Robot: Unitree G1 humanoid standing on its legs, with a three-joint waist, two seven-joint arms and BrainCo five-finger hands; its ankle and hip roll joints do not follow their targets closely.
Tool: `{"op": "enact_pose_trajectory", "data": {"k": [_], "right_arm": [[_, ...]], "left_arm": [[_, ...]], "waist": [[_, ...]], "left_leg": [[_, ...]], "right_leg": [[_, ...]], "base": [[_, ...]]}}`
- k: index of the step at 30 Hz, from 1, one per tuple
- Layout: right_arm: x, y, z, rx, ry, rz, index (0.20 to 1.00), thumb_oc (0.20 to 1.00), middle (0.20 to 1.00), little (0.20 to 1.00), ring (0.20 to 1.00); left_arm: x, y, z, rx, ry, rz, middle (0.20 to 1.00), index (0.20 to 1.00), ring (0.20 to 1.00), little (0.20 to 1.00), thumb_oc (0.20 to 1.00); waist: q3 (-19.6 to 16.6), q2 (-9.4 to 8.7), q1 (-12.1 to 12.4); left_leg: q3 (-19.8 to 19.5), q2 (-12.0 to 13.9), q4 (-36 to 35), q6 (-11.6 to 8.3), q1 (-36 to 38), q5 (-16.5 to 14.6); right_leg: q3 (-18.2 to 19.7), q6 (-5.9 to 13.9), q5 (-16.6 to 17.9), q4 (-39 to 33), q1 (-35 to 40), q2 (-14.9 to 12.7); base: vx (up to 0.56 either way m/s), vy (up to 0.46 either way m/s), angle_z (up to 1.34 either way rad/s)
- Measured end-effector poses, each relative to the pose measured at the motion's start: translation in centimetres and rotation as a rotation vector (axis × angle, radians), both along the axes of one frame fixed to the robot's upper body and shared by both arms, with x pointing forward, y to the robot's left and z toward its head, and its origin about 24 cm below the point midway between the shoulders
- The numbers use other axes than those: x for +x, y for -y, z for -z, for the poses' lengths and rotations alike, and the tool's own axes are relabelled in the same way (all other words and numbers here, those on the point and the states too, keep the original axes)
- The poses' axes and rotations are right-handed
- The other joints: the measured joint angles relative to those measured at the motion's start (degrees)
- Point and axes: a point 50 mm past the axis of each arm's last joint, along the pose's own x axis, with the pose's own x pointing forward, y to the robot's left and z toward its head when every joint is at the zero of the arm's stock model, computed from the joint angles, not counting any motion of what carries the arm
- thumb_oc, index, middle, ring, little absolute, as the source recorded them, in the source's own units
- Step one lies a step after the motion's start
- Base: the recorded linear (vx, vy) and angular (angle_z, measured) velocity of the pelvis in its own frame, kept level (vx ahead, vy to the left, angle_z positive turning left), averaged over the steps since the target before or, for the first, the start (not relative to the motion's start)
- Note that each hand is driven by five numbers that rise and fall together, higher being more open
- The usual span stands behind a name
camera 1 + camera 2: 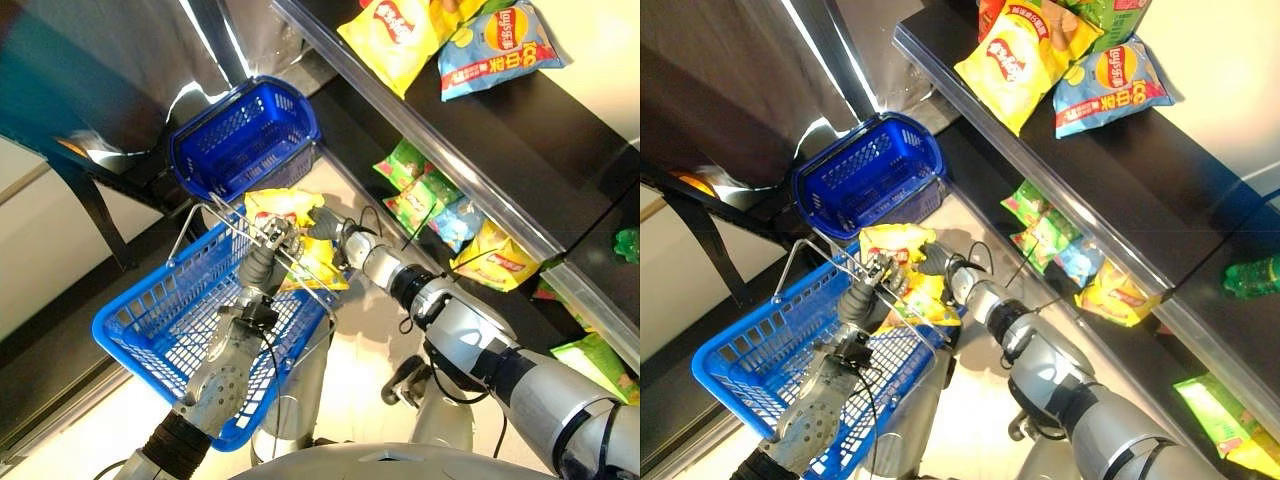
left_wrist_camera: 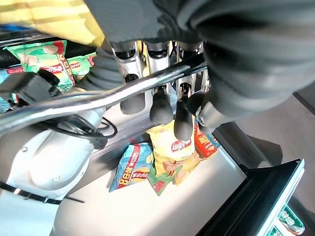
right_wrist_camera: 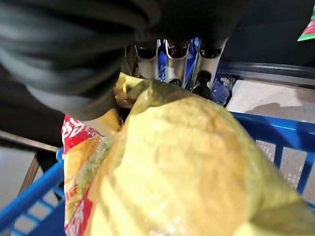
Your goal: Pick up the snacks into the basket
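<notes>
A blue plastic basket hangs in front of me by its metal handle, and my left hand is curled round that handle. My right hand is shut on a yellow chip bag and holds it over the basket's far right rim. Up close in the right wrist view, that bag lies under the fingers with the basket rim just past it. More snack bags lie on the dark shelves: a yellow one and a blue one on top.
A second blue basket stands further off by a dark frame. The lower shelf holds green bags, a blue bag and a yellow bag. A metal shelf edge runs diagonally to my right.
</notes>
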Motion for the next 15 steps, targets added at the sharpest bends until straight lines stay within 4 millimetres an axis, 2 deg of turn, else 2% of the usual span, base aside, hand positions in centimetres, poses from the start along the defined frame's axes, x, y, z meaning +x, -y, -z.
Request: {"op": "enact_pose_trajectory", "data": {"k": [15], "right_arm": [[-0.75, -0.47, 0.84, -0.169, 0.071, -0.114, 0.200, 0.200, 0.200, 0.200, 0.200]], "left_arm": [[-0.06, 0.25, 0.15, 0.003, -0.011, 0.022, 0.200, 0.200, 0.200, 0.200, 0.200]], "waist": [[0.0, 0.03, 0.0]], "left_leg": [[0.1, 0.0, -0.1, -0.02, 0.0, 0.0]], "right_leg": [[0.0, 0.08, -0.1, 0.2, -0.2, -0.2]], "base": [[0.00, 0.000, 0.00]]}}
